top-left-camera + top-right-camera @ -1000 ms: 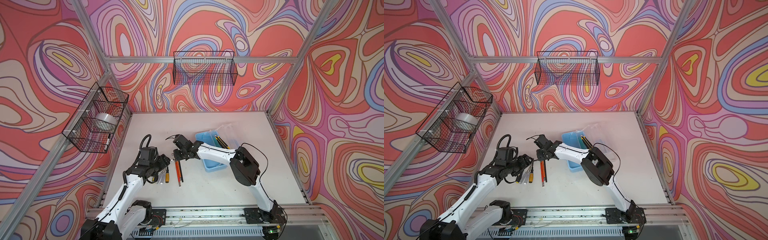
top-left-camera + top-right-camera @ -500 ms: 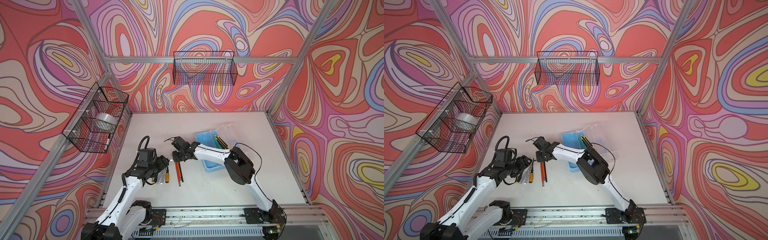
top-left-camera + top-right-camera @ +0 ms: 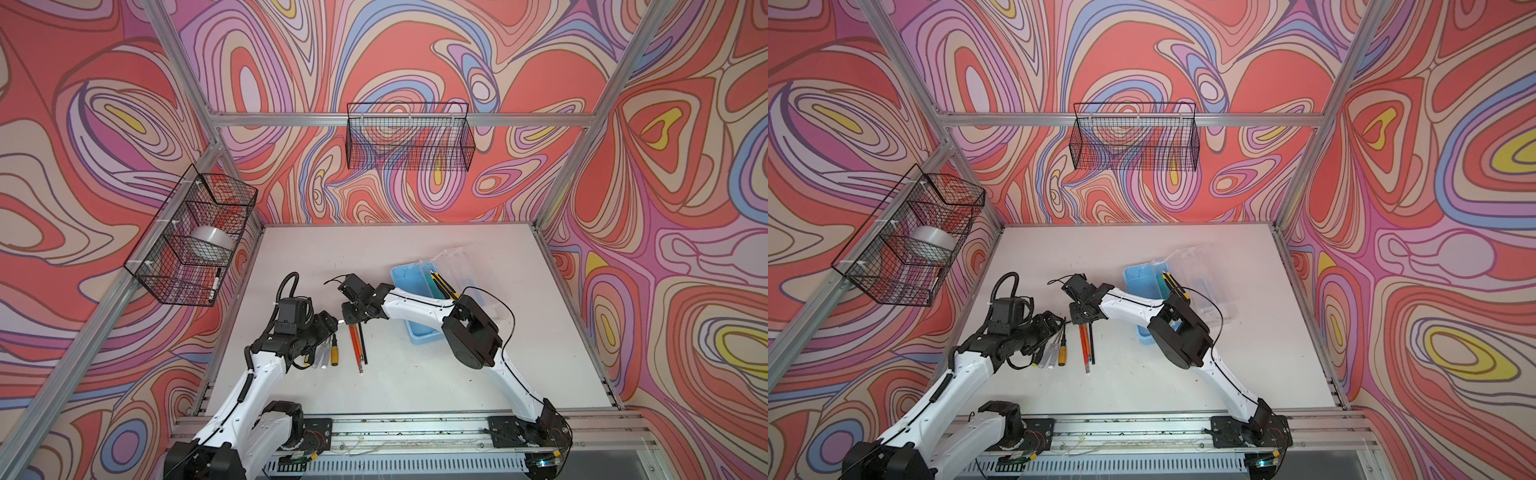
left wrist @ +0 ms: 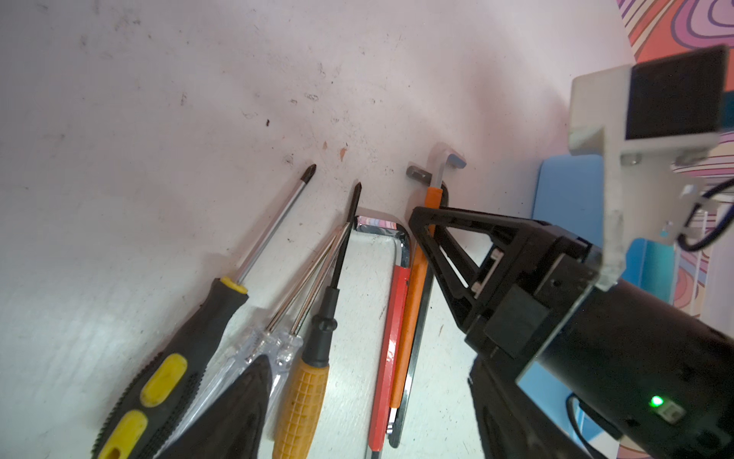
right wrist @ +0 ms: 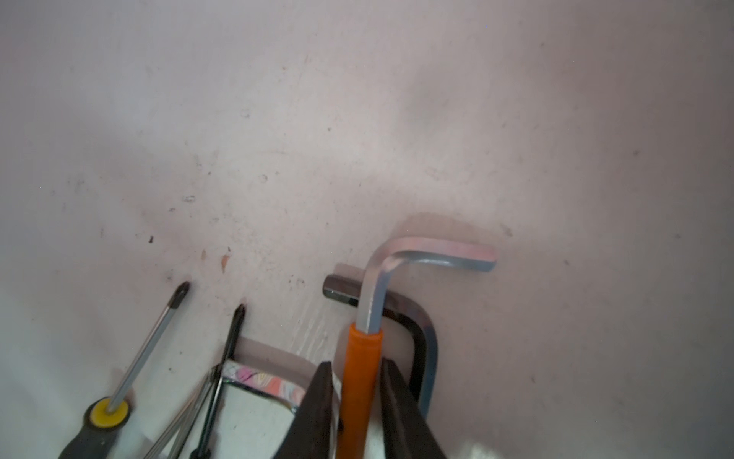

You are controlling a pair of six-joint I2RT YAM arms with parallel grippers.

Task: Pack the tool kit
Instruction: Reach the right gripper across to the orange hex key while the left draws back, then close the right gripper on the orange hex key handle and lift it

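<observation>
Now | right gripper [image 5: 355, 363]: clamped on orange hex key [image 5: 363, 345], probably because its sleeve lies uppermost | left gripper [image 3: 326, 330]: jaws apart over screwdrivers [image 3: 328, 353], holding nothing | blue box [image 3: 401, 276]: open on table [image 3: 374, 257], near the tools.

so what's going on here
A two-armed robot is packing a tool kit. The right gripper has its jaws closed around the orange hex key, next to a red hex key on the table; whether it is off the surface yet I cannot tell. The left gripper hovers open over the screwdrivers. The blue box sits open nearby, holding two yellow-and-black tools.
</observation>
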